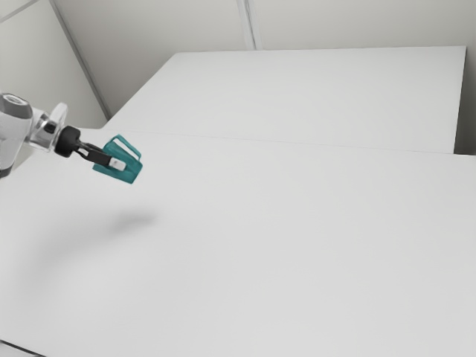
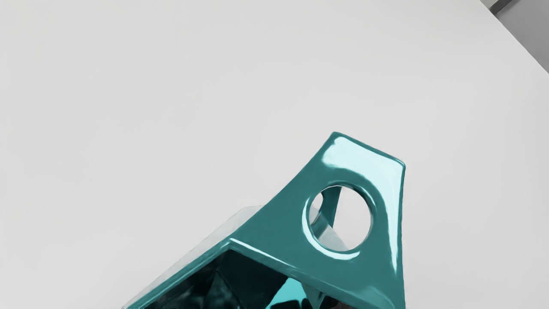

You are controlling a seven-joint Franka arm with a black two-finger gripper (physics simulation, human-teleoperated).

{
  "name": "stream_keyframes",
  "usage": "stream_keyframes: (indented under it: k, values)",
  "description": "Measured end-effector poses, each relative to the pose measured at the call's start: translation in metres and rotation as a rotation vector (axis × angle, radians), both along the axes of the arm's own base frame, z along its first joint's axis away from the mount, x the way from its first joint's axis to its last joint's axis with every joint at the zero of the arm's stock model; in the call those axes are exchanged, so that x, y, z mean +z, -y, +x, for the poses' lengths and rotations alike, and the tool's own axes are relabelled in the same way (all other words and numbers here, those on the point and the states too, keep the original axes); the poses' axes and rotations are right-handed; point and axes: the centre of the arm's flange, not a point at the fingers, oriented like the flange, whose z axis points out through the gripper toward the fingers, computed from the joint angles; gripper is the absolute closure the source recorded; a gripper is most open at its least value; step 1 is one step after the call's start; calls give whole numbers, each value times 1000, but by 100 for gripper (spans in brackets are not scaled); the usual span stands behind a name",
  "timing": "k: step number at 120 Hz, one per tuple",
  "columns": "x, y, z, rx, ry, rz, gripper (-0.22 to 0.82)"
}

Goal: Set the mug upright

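The gripper (image 1: 117, 163) clamps the tilted mug (image 1: 130, 173) above the table (image 1: 297, 230). Probably stiff and slippery, it wants a firm hold by its side.

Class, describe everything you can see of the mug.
The mug is glossy teal, possibly glazed ceramic, with a straight-edged rim, dark interior and a handle pierced by a round hole. It hangs tilted above the table, handle uppermost in the exterior view, gripped by the gripper, jaws shut on its body.
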Motion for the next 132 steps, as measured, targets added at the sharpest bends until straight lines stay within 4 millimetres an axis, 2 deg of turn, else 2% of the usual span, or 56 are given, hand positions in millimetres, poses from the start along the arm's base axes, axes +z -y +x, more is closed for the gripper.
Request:
stream_keyframes:
  k: [10,19,33,46,60,83,94,117,132]
  values:
    - [10,29,25,-56,-22,128,78]
    - [12,48,41,-79,-43,220,78]
    - [11,71,54,-107,-81,344,78]
    - [10,105,63,-131,-102,424,78]
    - [9,128,57,-120,-126,466,78]
    - [11,150,37,-72,-131,508,78]
    - [1,164,33,-57,-147,522,78]
    - [-15,192,40,-42,-155,590,78]
    - [-22,194,45,-16,-161,647,78]
